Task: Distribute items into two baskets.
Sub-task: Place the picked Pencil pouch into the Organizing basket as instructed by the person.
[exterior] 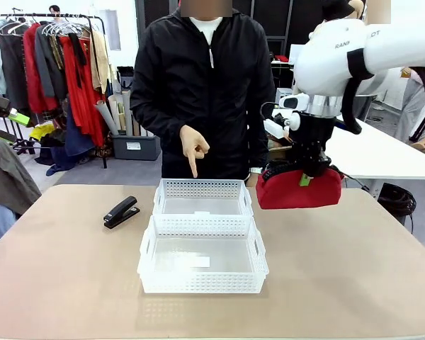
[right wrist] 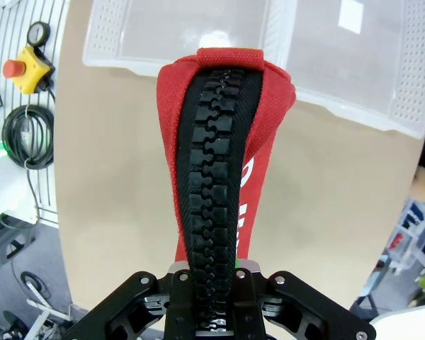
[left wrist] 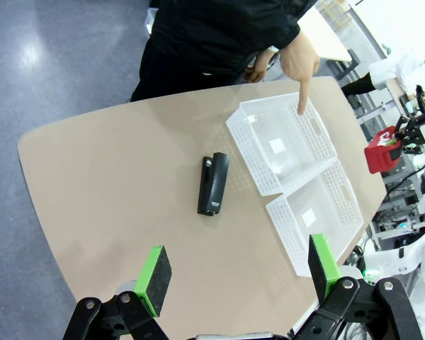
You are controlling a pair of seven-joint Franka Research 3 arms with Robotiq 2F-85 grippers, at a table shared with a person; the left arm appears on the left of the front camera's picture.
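baskets, two matching white ones with lattice walls, sit end to end at the middle of the tan table (exterior: 354, 269). taking the front view as the dial with 12 o'clock toward the person, the far basket (exterior: 202, 188) lies toward 12 and the near basket (exterior: 202, 289) toward 6, and their facing rims look to be touching. both are empty apart from a small white label on each clear floor.

red pouch (exterior: 326, 195) hangs at about 2 o'clock from the baskets, just beside the far one and lifted off the tabletop. the right gripper (exterior: 306, 173) is clamped on its top edge, fingers closed over the black zipper, which runs straight away from the wrist camera down the length of the bag.

black stapler (exterior: 121, 211) lies flat on the table at 9 o'clock from the far basket, near it but apart.

left gripper (left wrist: 239, 273) hovers high off the table's 9 o'clock side with its green pads (left wrist: 154, 280) spread wide and nothing between them.

person's hand (exterior: 193, 145) is at 12 o'clock, index finger pointing down at the far basket's far rim, other fingers curled in.
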